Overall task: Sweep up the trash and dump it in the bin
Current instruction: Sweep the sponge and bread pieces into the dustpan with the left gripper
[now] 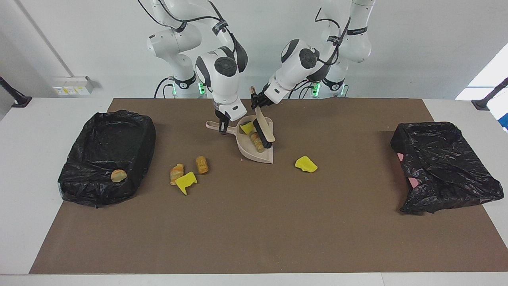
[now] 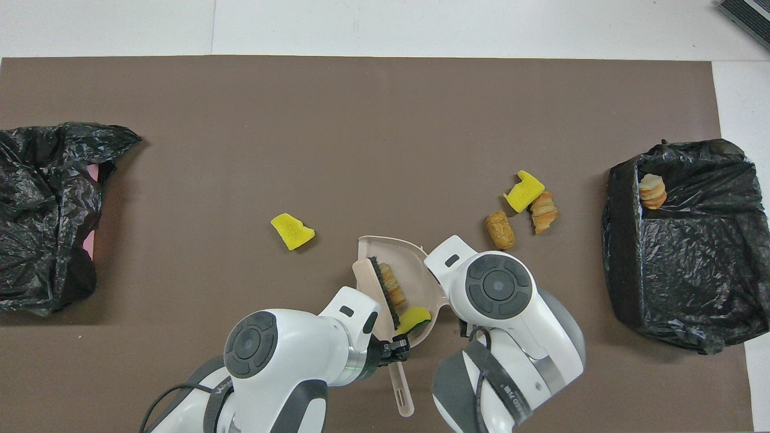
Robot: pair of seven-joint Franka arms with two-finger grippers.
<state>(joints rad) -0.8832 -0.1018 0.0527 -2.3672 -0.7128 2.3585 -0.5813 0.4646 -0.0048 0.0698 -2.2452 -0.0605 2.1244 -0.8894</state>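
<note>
Brush [image 1: 264,129] clamped in my left gripper [image 1: 256,104], bristles inside the dustpan [image 1: 254,153] against a striped roll [image 1: 257,142] and a yellow sponge chunk [image 1: 247,127]. My right gripper [image 1: 223,128] pinches the dustpan handle. Loose trash: one chunk [image 1: 305,164] beside the pan; two rolls [image 1: 201,164] plus a chunk [image 1: 185,181] toward the lined bin [image 1: 85,182].

The scene was brightly and evenly lit from overhead, with soft, short shadows under the arms and beside the dustpan [image 1: 256,141] on the matte brown mat [image 1: 254,222], which showed no glare. The crinkled black bin bags [image 1: 105,157] caught small shiny highlights, and a pale patch of daylight showed at the edge of the facing view toward the left arm's end. Both views were sharp throughout, without motion blur or noticeable bending at the edges.
</note>
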